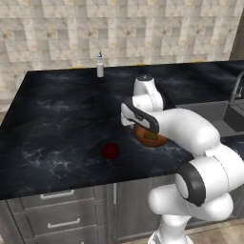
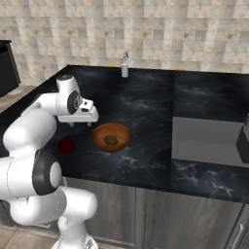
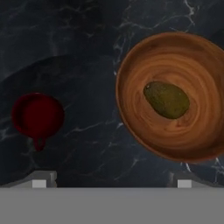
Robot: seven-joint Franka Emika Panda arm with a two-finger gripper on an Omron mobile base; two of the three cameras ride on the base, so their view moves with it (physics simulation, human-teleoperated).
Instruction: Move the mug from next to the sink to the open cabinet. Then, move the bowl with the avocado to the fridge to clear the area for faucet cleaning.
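Nothing moved yet, as I read it: gripper (image 3: 111, 179) hovers wide open and empty above the counter (image 1: 57, 119), mug (image 3: 38, 114) at its 10 o'clock, bowl (image 3: 175, 74) with avocado (image 3: 166, 99) at 2 o'clock

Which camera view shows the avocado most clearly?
The hand view: it looks straight down on the avocado, large, lying in the bowl. In the right base view it is a small green lump in the bowl. In the left base view the arm hides only its top edge.
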